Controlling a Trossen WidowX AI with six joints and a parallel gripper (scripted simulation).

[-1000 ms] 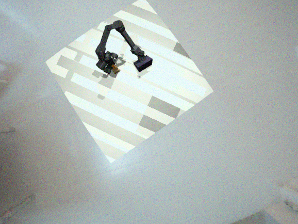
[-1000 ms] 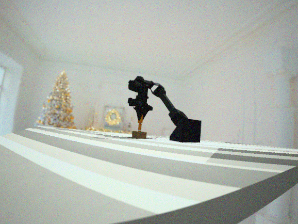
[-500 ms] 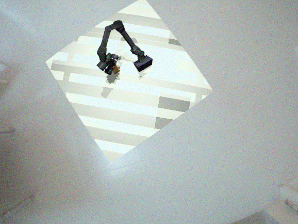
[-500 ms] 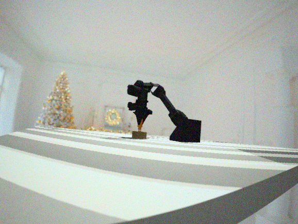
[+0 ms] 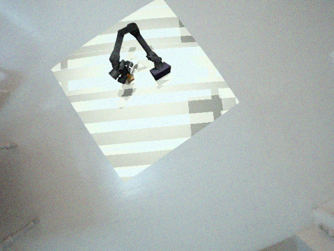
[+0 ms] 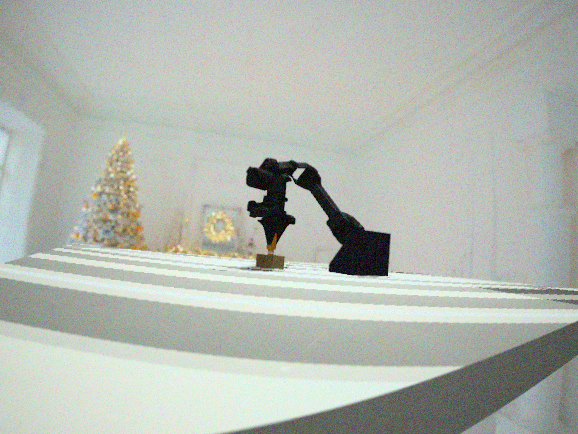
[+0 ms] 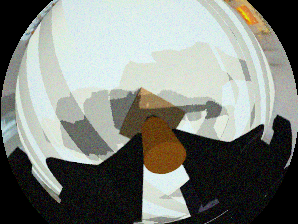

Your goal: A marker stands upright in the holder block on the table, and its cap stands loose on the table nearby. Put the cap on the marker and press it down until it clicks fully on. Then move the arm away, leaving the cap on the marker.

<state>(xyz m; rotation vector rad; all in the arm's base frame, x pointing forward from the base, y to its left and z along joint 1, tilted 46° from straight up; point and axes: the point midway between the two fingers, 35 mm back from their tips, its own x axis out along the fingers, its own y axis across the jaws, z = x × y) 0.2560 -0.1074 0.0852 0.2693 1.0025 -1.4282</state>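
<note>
The brown holder block stands on the table. The orange-brown cap is upright between the fingertips, directly above the block and in line with the marker. My gripper points down and is shut on the cap. A short stretch of the marker shows between the cap and the block in the exterior view; the cap hides it in the wrist view. The cap's lower end appears to be over the marker's top; how far down it sits cannot be told.
The dark arm base stands on the striped table, to the right of the block in the top and exterior views. The arm arches from it to the gripper. Shadows fall around the block.
</note>
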